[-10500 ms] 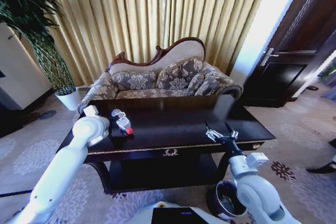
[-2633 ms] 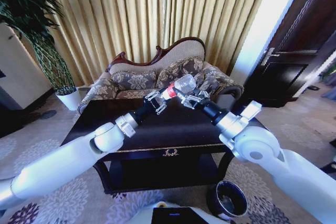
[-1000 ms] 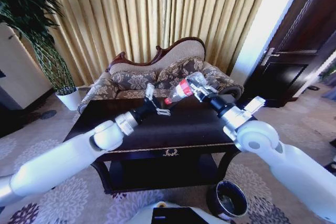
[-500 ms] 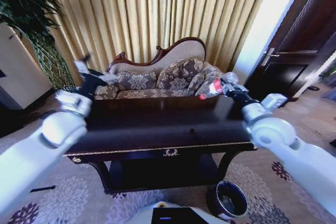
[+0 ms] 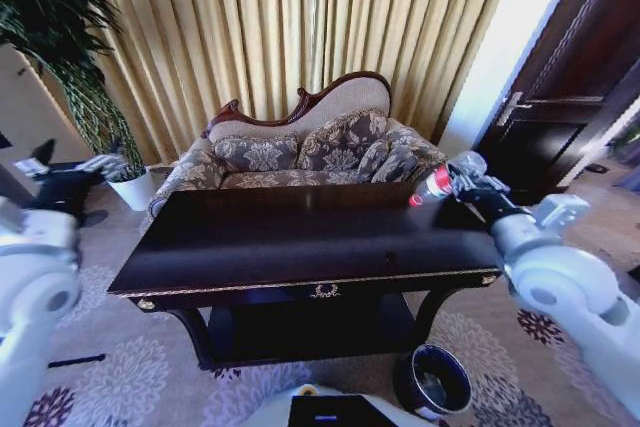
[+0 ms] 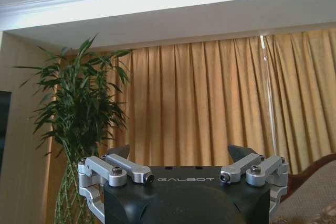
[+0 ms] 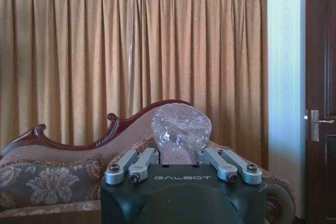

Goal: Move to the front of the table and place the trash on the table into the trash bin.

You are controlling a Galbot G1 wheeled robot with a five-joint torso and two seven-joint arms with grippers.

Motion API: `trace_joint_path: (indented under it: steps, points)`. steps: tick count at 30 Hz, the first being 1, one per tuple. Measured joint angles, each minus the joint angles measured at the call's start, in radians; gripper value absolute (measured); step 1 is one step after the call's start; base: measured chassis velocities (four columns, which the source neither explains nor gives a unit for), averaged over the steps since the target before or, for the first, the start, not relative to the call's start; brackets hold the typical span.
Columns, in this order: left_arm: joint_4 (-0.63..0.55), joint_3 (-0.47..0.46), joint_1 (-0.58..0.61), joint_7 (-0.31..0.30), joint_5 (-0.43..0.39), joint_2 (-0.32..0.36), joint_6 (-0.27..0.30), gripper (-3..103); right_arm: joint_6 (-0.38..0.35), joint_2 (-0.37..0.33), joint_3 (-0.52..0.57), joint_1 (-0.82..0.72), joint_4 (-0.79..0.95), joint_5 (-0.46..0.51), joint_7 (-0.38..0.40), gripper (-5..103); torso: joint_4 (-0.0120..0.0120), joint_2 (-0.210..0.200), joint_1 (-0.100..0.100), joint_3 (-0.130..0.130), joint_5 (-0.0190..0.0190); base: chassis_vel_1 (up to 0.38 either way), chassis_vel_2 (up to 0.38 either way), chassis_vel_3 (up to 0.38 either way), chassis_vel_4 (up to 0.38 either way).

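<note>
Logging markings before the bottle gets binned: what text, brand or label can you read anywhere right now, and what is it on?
"GALBOT": on the black body of the left gripper, behind its open fingers.
"GALBOT": on the black body of the right gripper, which is shut on the bottle.
Bottle's red label: too small to read.
Gold emblem on the table front: an ornament, no legible letters.

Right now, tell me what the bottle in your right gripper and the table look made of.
Bottle in right gripper: clear, crinkled thin plastic by its see-through ridged base, with red cap.
Table: probably dark lacquered wood, glossy with reflections, gold-coloured edge trim.
</note>
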Motion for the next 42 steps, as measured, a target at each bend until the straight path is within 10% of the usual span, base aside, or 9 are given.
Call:
trace_joint_path:
  steps: [14,27,42]
  points:
    - [-0.088,-0.062,0.03,0.043,-0.009,-0.064,0.061,100,0.005,0.249,0.172,-0.22,0.117,-0.102,-0.054,27,0.0001,0.0,0.0,0.0,0.0,0.0,0.0,0.0,0.0]
    - [-0.132,-0.083,0.11,0.037,0.019,-0.114,0.199,100,0.015,0.269,0.185,-0.275,0.114,-0.182,-0.077,27,0.0001,0.0,0.0,0.0,-0.0001,0.0,0.0,0.0,0.0]
    - [-0.103,-0.121,0.147,0.088,-0.006,-0.123,0.202,100,0.029,0.312,0.193,-0.301,0.113,-0.236,-0.133,27,-0.0001,0.0,0.0,0.0,-0.0001,0.014,-0.014,-0.015,0.014]
